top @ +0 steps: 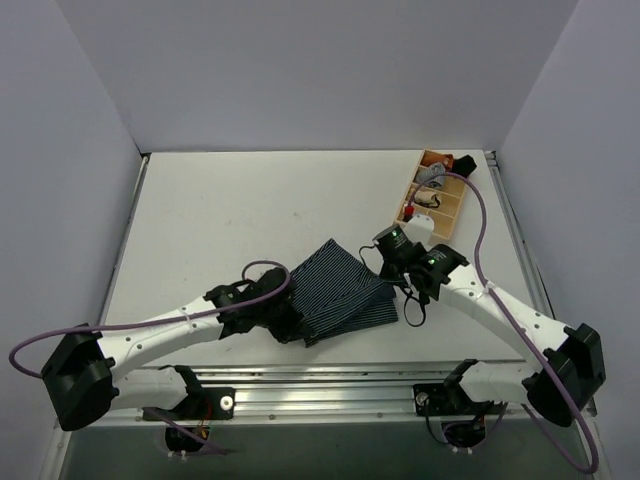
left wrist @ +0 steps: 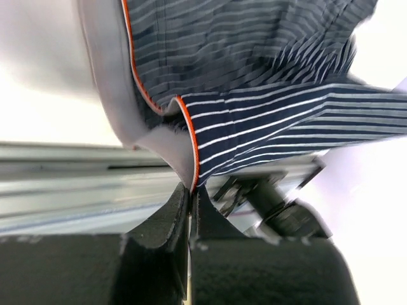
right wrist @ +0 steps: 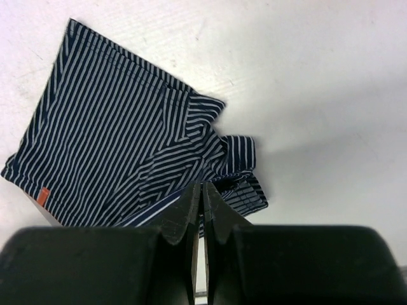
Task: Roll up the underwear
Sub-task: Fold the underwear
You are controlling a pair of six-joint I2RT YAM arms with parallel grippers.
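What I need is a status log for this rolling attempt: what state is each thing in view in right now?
underwear: folded over, lying on the table, not yet rolled.
left gripper: shut on the underwear's waistband edge.
right gripper: shut at the cloth's edge; whether it pinches cloth cannot be told.
wooden organizer: at the far right, small items in its compartments.

Your white desk [top: 250, 210] sits boxed in by plain pale walls [top: 320, 70], evenly lit, a metal rail [top: 330, 385] along its near edge.
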